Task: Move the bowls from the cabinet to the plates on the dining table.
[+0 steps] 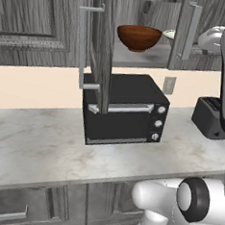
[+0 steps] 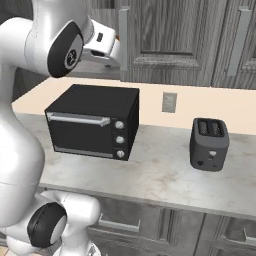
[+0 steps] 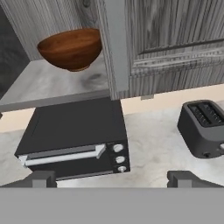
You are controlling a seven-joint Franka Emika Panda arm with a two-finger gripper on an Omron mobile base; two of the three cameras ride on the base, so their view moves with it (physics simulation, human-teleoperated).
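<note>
Cabinet (image 1: 141, 25) above the worktop (image 1: 39, 142), left door swung open, right door shut, silver bar handles on them. Worktop pale and marble-veined, running along the wall. Oven (image 1: 126, 111), black, at the worktop's back edge directly under the open cabinet; seen also at left of the right base view (image 2: 95, 125) and in the hand view (image 3: 78, 140). Toaster (image 2: 209, 144), dark, farther along the worktop, well apart from the oven, nearer its back edge. Brown bowl (image 1: 139, 37) upright on the cabinet shelf, set back from the shelf's front edge; in the hand view (image 3: 72, 48) just beside the shut door's edge. Cream bowl (image 1: 169, 34) partly hidden behind the door, deeper on the same shelf. Gripper (image 3: 112, 179) wide open, empty, apart from both bowls, facing the cabinet and oven.
</note>
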